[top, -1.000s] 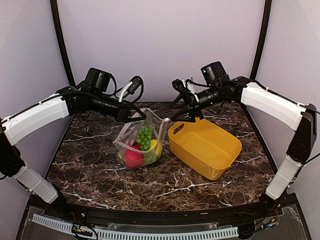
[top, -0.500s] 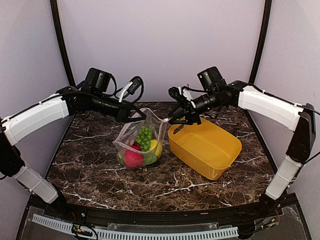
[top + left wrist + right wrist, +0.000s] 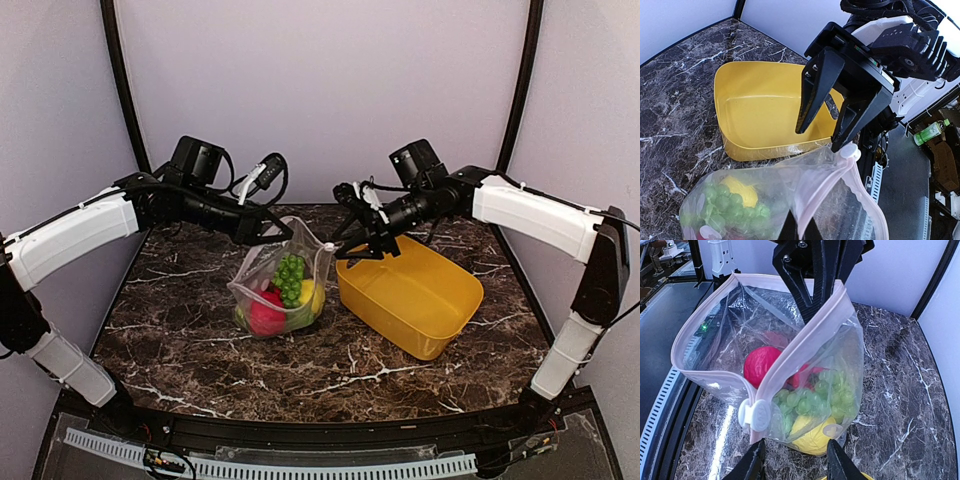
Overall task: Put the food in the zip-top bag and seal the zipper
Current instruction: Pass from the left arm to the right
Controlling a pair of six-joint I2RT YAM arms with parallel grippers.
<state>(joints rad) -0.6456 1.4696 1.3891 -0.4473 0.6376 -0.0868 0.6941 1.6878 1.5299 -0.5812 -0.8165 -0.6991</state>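
The zipper (image 3: 795, 347) runs from the left fingers (image 3: 799, 282) pinching it to its slider (image 3: 755, 415) by the spread right fingers (image 3: 752, 464).

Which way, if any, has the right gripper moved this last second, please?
Yes. Against the yellow basket in the top view, the right gripper has shifted left and down, toward the slider tab.

Left fingers (image 3: 788, 233), zip-top bag (image 3: 832, 210) base cropped at bottom edge.
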